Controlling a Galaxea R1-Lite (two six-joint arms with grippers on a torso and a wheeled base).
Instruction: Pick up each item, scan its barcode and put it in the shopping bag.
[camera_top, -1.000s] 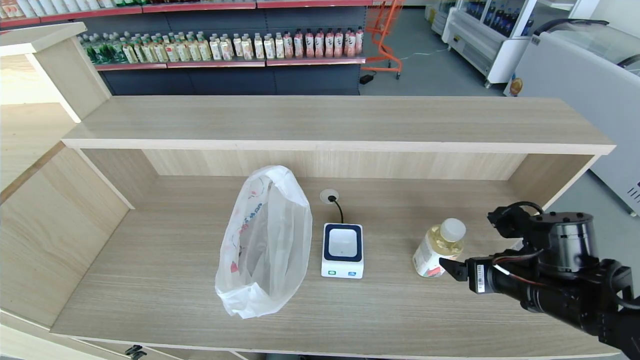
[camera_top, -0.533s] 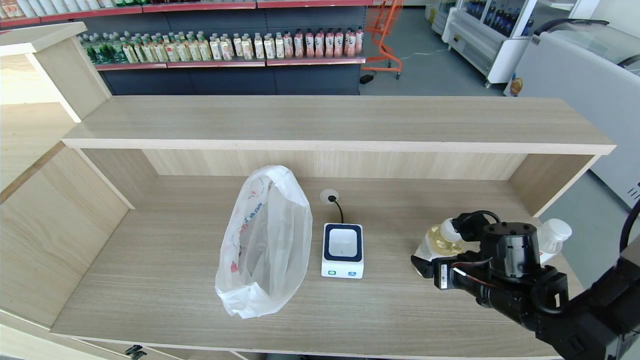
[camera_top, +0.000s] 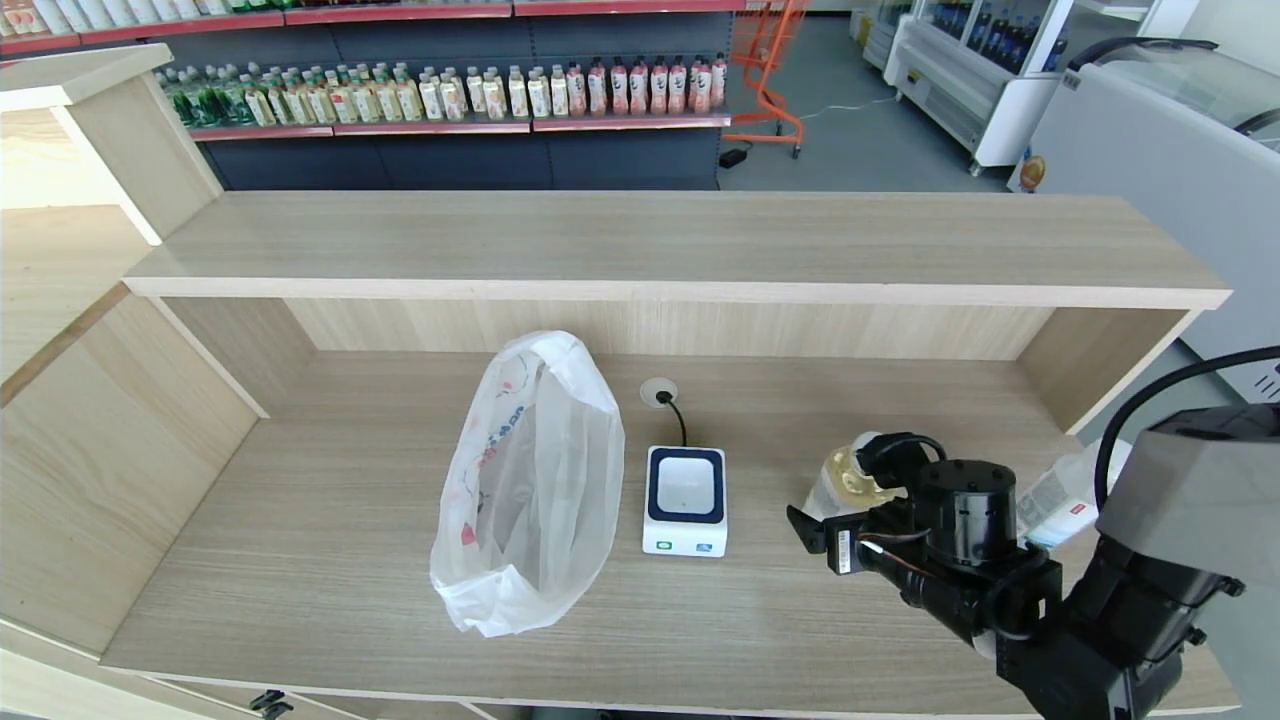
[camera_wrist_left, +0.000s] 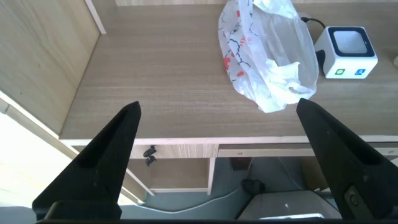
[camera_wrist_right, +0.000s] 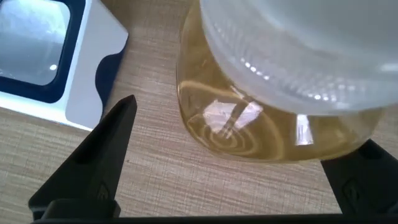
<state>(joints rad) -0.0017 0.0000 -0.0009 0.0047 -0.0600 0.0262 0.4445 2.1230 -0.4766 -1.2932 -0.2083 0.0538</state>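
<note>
Yellow-filled at lower right: straddled the bottle (camera_top: 836, 484) with right end effector (camera_wrist_right: 227, 177) spread, probably risked toppling it by closing off-centre.

No text legible; print is present but unreadable, logged by carrier. Shopping bag (camera_top: 530, 480), at 9 o'clock of the scanner: red and blue characters down its side, too crumpled to read; scanner (camera_top: 685, 500): two small badges on its front face, one green, one blue, symbols too small to resolve; bottle (camera_top: 830, 490), at 3 o'clock of the scanner: pale label, mostly hidden, print unresolved; second bottle (camera_top: 1055, 495), farther toward 3 o'clock: white label with a red mark, unreadable.
</note>
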